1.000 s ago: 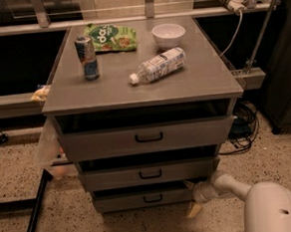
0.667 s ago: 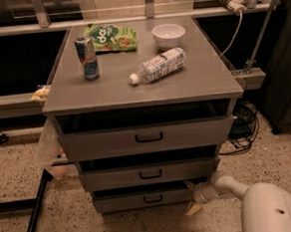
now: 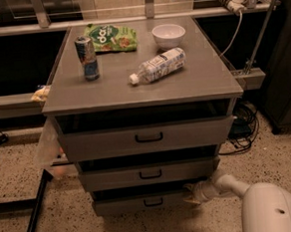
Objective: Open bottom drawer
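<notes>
A grey metal cabinet has three drawers stacked. The bottom drawer (image 3: pixel 136 203) is the lowest and smallest-looking front, with a small black bar handle (image 3: pixel 153 202). It stands slightly pulled out, with a dark gap above it. My gripper (image 3: pixel 192 194) is at the drawer's right end, low near the floor, on the end of my white arm (image 3: pixel 230 184) that reaches in from the lower right. It sits against the right edge of the drawer front.
The middle drawer (image 3: pixel 149 174) and the top drawer (image 3: pixel 147 137) sit above. The cabinet top holds a can (image 3: pixel 87 57), a green chip bag (image 3: pixel 111 37), a white bowl (image 3: pixel 169 35) and a lying water bottle (image 3: pixel 158 66). Cables (image 3: pixel 243 126) lie at right. A black bar (image 3: pixel 35 213) leans at lower left.
</notes>
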Robot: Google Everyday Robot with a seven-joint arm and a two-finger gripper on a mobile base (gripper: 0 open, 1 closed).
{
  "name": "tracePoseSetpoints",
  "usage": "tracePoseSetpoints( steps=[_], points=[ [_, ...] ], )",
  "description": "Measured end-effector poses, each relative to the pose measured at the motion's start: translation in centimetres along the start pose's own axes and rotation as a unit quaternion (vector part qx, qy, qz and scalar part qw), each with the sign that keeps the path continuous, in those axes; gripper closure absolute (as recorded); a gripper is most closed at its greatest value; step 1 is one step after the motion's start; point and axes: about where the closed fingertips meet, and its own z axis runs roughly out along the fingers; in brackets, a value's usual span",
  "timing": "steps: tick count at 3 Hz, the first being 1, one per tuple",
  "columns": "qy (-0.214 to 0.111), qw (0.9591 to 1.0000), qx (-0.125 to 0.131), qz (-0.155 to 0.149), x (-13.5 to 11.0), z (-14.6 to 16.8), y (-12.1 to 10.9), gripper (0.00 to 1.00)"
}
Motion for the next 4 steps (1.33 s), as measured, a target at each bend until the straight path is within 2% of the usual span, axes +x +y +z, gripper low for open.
tracePoseSetpoints(
  steps=[1,2,3,4],
  points=[
    [0.000,1.0000,0.000,0.000,0.0,0.0,0.0,0.94],
    [0.000,1.0000,0.000,0.000,0.0,0.0,0.0,1.00],
    [0.000,1.0000,0.000,0.000,-0.5,-0.8,-0.1,0.81],
    [0.000,1.0000,0.000,0.000,-0.9,-1.3,-0.2,0.58]
  ],
)
